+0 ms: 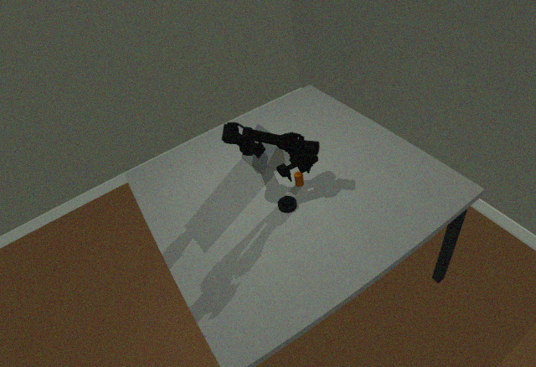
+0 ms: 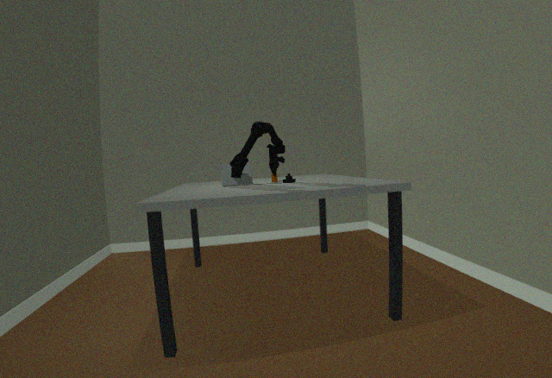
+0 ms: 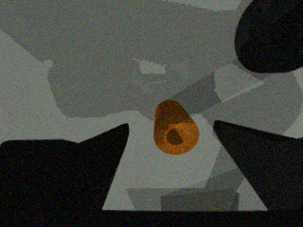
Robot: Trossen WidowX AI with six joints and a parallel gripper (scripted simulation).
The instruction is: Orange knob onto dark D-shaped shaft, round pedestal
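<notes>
The orange knob (image 1: 298, 180) (image 2: 273, 179) (image 3: 167, 114) stands upright on the table, its hole facing up in the wrist view. My gripper (image 1: 299, 175) (image 2: 274, 174) (image 3: 170, 126) is open and points down over the knob. Its fingertips are on either side of the knob with a gap to each in the wrist view; whether they touch it lower down is not visible. The dark round pedestal (image 1: 286, 204) (image 2: 288, 180) (image 3: 272, 38) stands beside the knob, at the upper right of the wrist view. Its short shaft (image 2: 288, 174) rises from it in the exterior view. The shaft's flat side cannot be made out.
The grey table (image 1: 328, 259) (image 2: 200, 199) carries the arm, whose pale base (image 2: 226, 176) stands left of the knob in the exterior view. Arm shadows fall across the table around the knob and pedestal. The pedestal is the nearest obstacle to the fingers.
</notes>
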